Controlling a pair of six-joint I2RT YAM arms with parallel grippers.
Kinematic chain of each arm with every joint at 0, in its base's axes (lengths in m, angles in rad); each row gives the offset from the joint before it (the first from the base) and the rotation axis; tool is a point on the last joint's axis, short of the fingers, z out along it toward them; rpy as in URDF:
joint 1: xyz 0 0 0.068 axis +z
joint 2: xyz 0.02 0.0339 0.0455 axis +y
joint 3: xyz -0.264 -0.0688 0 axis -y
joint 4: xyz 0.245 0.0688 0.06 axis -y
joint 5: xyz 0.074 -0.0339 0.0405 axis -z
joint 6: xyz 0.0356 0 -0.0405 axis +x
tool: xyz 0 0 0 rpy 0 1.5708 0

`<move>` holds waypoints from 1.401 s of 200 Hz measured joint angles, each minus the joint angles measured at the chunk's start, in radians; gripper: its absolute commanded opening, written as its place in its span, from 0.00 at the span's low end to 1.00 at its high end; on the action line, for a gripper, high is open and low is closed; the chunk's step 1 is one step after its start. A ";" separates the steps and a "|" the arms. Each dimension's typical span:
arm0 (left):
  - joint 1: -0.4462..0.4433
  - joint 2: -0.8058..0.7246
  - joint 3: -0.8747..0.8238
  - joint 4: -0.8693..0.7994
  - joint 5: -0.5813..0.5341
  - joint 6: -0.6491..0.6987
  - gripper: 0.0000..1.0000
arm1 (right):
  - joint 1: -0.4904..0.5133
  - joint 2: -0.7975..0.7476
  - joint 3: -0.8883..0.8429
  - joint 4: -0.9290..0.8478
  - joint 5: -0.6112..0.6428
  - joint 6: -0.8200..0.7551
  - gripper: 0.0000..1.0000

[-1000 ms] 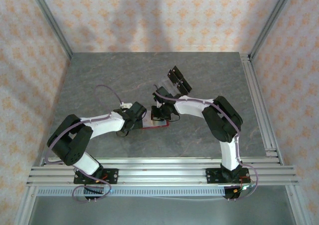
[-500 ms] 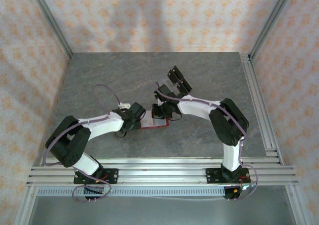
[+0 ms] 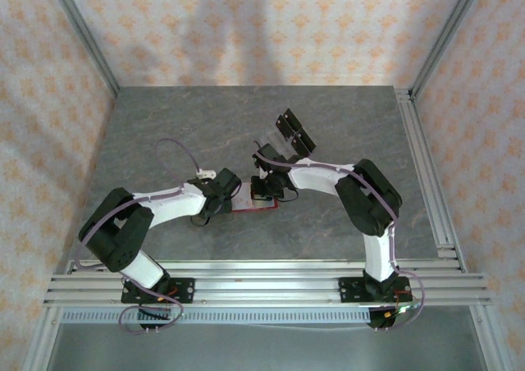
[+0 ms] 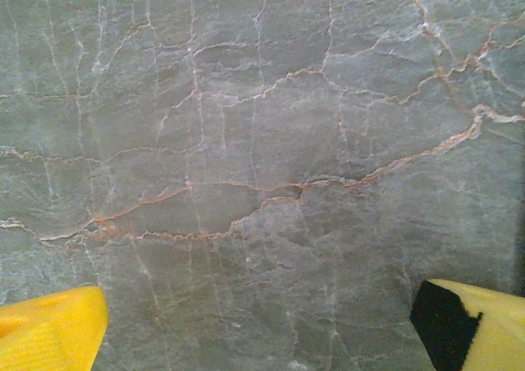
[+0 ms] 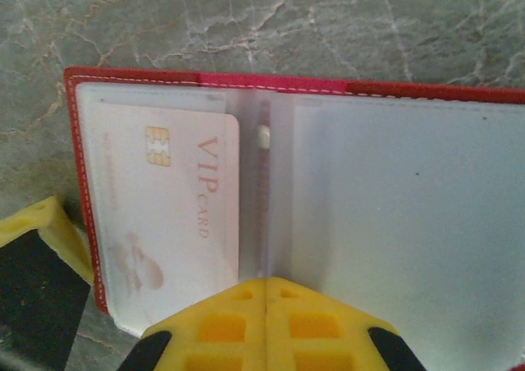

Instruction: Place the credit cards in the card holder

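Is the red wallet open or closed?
Open. The card holder lies spread like a book: both clear pocket pages show, with a VIP card tucked in the left one.

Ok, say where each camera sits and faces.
Top external: above and behind the bases, looking down at the table; both arms show.
Left wrist: faces down at bare table; open left gripper at the bottom edge.
Right wrist: faces down into the open card holder; shut right gripper at bottom.
Shared: top and right wrist both see the card holder.

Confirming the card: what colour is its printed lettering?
Pale reddish-brown on the VIP card, clearest in the right wrist view.
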 measured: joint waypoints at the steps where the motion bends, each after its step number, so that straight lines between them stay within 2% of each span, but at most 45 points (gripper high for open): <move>1: 0.000 0.000 0.000 0.000 0.000 0.000 1.00 | 0.000 0.000 0.000 0.000 0.000 0.000 0.00; 211: 0.000 0.006 0.002 0.006 0.000 0.007 1.00 | 0.014 0.060 0.085 -0.035 -0.034 -0.006 0.00; 243: 0.000 -0.016 0.002 -0.016 -0.001 0.006 1.00 | 0.015 0.032 0.084 -0.051 -0.012 -0.020 0.24; 265: 0.000 -0.046 0.002 -0.040 0.000 0.000 1.00 | 0.013 -0.057 0.066 -0.084 0.041 -0.033 0.42; 280: 0.004 -0.081 0.002 -0.055 0.000 -0.003 1.00 | 0.008 -0.116 0.065 -0.118 0.095 -0.052 0.48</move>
